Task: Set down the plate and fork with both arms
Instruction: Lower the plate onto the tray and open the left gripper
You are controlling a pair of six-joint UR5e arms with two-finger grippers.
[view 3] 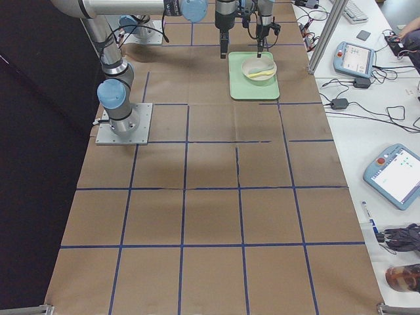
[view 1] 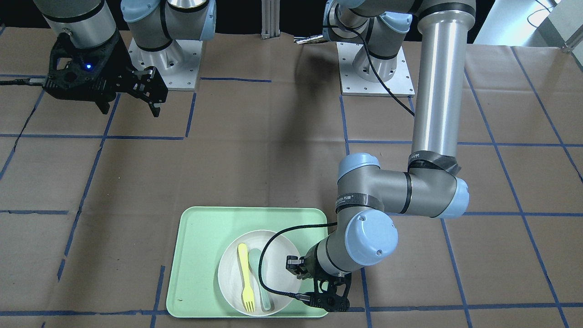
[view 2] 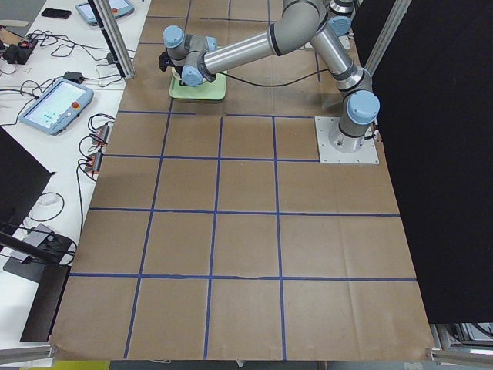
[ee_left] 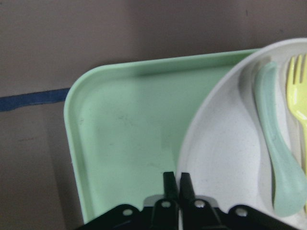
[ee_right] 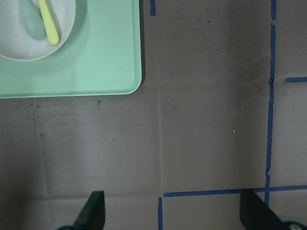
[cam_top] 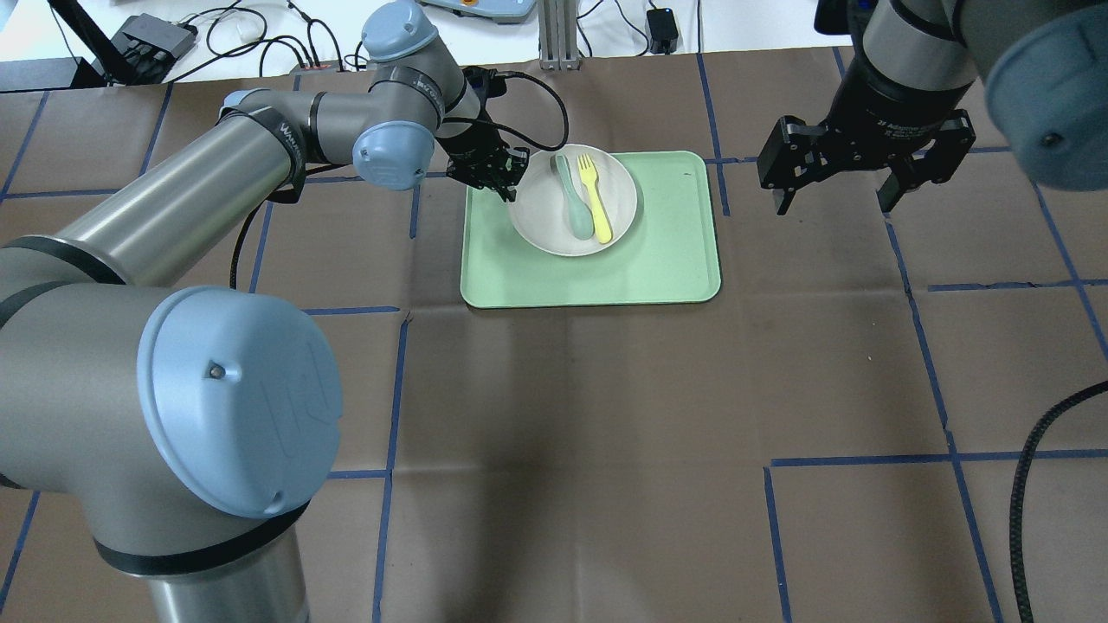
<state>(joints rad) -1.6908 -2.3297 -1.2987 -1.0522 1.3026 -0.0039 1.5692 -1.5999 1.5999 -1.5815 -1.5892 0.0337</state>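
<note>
Pinches the left rim of the plate point(cam_top: 541, 218) in the closed jaws of the left gripper point(cam_top: 508, 183), likely to lift it off the tray point(cam_top: 666, 268) with the fork point(cam_top: 595, 203) inside, beside the spoon point(cam_top: 571, 201). Holds the right gripper point(cam_top: 836, 206) wide open over the table point(cam_top: 606, 433) right of the tray, seemingly ready for the fork.

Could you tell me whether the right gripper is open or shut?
Open: on the right gripper, the fingers stand far apart in the right wrist view, with only brown table paper between them.
</note>
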